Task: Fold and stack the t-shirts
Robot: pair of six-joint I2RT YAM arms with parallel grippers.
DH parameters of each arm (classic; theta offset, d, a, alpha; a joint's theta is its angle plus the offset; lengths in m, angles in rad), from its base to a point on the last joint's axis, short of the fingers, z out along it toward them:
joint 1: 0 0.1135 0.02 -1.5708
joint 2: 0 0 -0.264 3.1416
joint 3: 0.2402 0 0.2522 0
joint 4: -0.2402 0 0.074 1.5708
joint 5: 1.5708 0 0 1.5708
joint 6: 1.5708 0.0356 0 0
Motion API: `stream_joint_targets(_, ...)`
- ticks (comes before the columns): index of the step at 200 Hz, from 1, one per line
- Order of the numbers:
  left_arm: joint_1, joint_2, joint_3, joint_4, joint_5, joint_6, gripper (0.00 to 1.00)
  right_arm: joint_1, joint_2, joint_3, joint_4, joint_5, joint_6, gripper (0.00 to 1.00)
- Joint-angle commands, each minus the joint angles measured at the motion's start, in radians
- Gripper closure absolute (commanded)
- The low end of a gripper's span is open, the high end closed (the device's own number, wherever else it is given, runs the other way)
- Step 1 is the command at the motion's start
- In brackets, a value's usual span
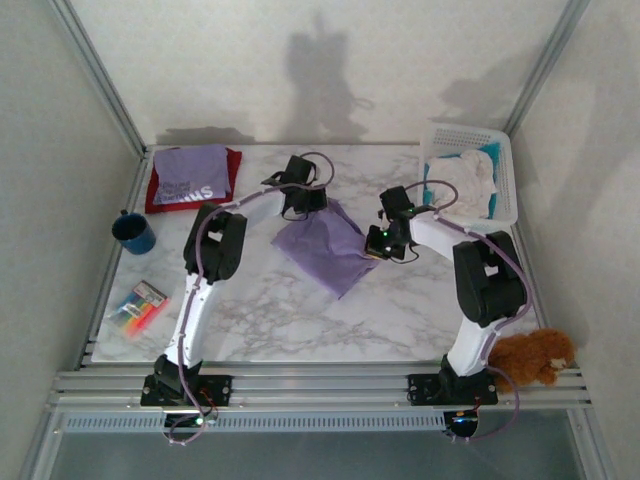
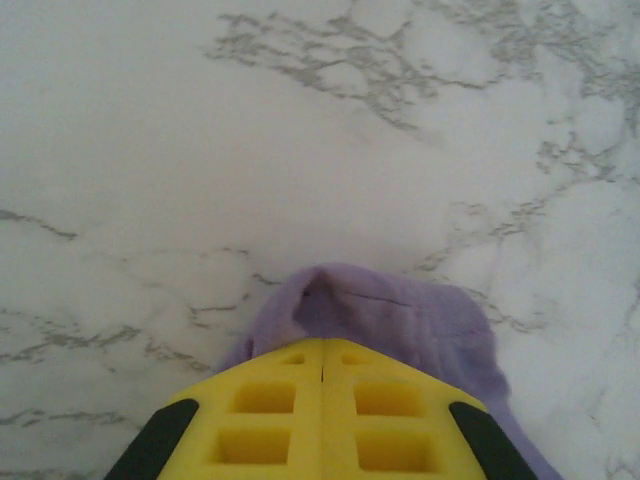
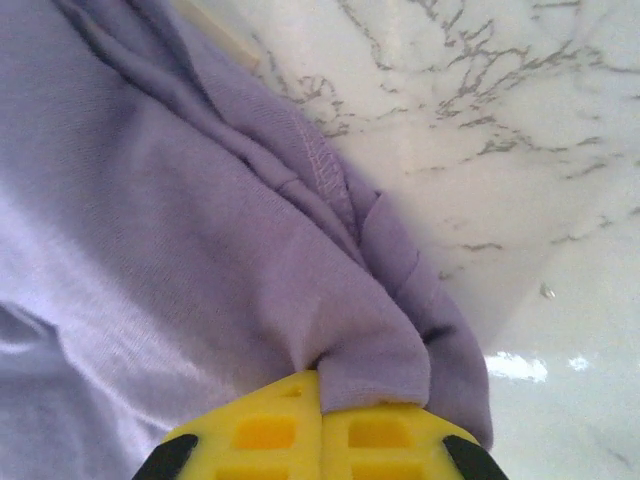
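Note:
A plain lavender t-shirt (image 1: 325,245) lies folded over on the marble table (image 1: 260,310) between my two arms. My left gripper (image 1: 305,205) is at its far left corner; in the left wrist view the yellow fingers (image 2: 322,342) are shut, with a bunched lavender fold (image 2: 400,310) coming out from their tips. At the shirt's right edge my right gripper (image 1: 378,243) is shut on the cloth, and a pinched hem (image 3: 390,350) sits over the closed tips (image 3: 320,378). At the back left, a lavender t-shirt with white lettering (image 1: 192,172) rests on a red one (image 1: 160,200).
A dark blue mug (image 1: 133,232) and a pack of coloured markers (image 1: 138,305) sit by the left edge. At the back right is a white basket (image 1: 500,160) holding white and teal cloth. A brown plush toy (image 1: 532,357) lies at the front right corner.

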Motion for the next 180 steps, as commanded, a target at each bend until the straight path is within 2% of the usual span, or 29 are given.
stream_joint_targets(1,-0.001,0.051,-0.001,-0.055,0.002,-0.012,1.00,0.001,-0.090,0.019,-0.075,0.010,0.020,1.00)
stream_joint_targets(38,0.004,0.047,-0.051,-0.043,-0.002,-0.007,1.00,-0.025,-0.153,-0.001,-0.088,0.112,0.063,1.00)
stream_joint_targets(77,0.004,0.037,-0.050,-0.038,0.000,-0.010,1.00,-0.079,0.006,-0.053,0.002,0.086,0.093,1.00)
stream_joint_targets(109,0.001,-0.004,-0.049,-0.047,0.001,-0.010,1.00,-0.097,0.145,-0.012,0.018,0.053,0.077,1.00)
stream_joint_targets(145,-0.008,-0.086,0.004,-0.052,0.043,-0.041,1.00,-0.096,0.188,-0.012,0.007,0.037,0.062,1.00)
stream_joint_targets(180,-0.013,-0.053,0.118,-0.032,0.135,-0.102,1.00,-0.095,0.205,-0.017,0.003,0.036,0.047,1.00)
